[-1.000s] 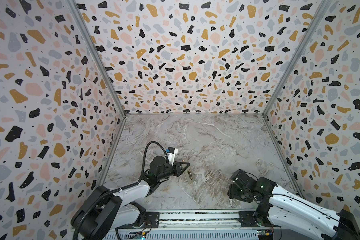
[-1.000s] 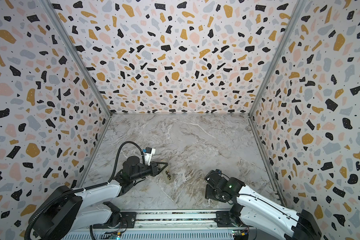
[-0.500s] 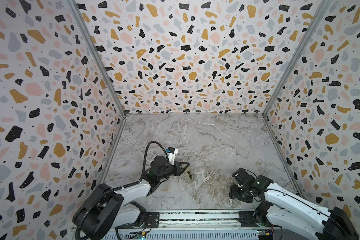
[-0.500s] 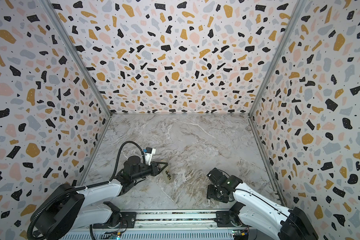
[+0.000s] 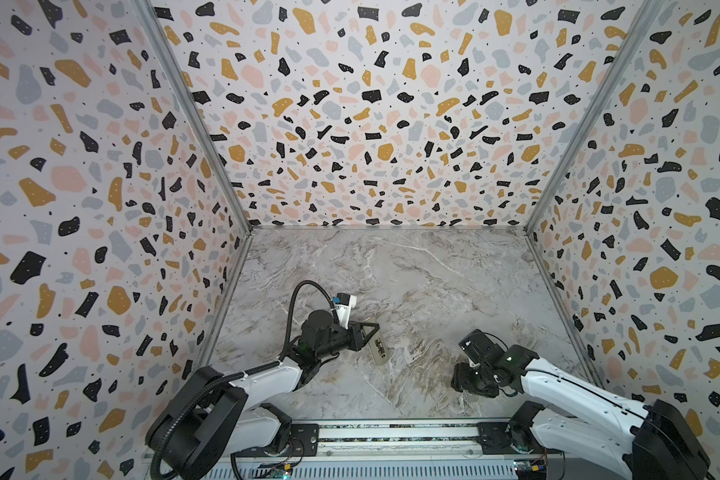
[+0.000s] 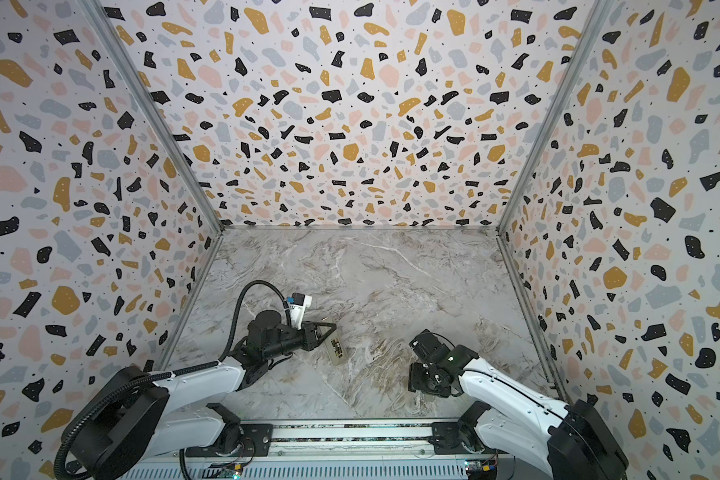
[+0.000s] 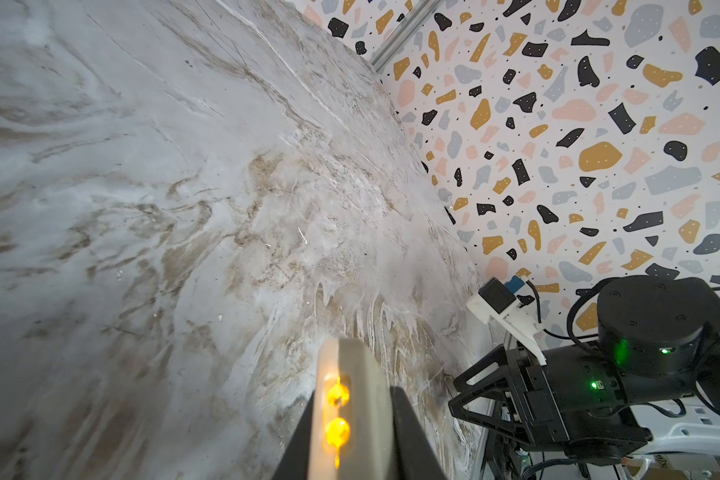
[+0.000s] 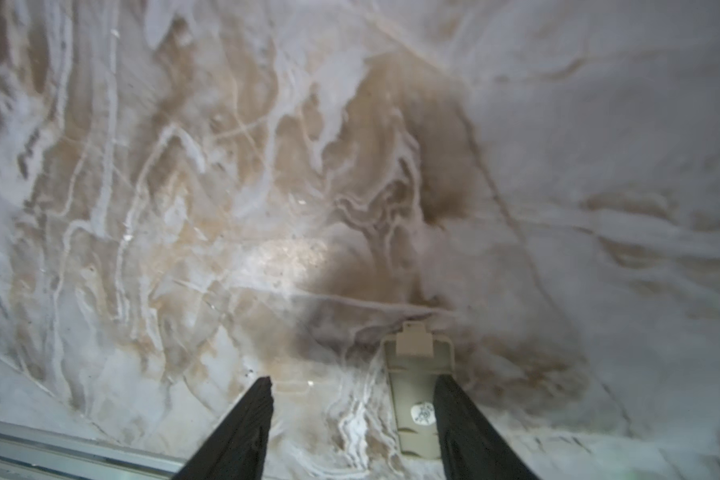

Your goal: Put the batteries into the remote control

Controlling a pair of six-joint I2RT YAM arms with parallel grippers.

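Pale remote control (image 7: 362,374) clamped in left gripper (image 5: 373,332), two amber lights (image 7: 336,411) at end; right gripper (image 8: 354,415) released beside cover (image 8: 416,386).

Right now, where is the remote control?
The remote control is slightly right of centre in the top left view and slightly left of centre in the top right view, clamped in the left pincer near the front.

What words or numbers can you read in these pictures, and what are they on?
No text here can be read.
Remote: small dark marks on it, too small to read.
Cover: round white sticker with faint marks, too blurred to read.
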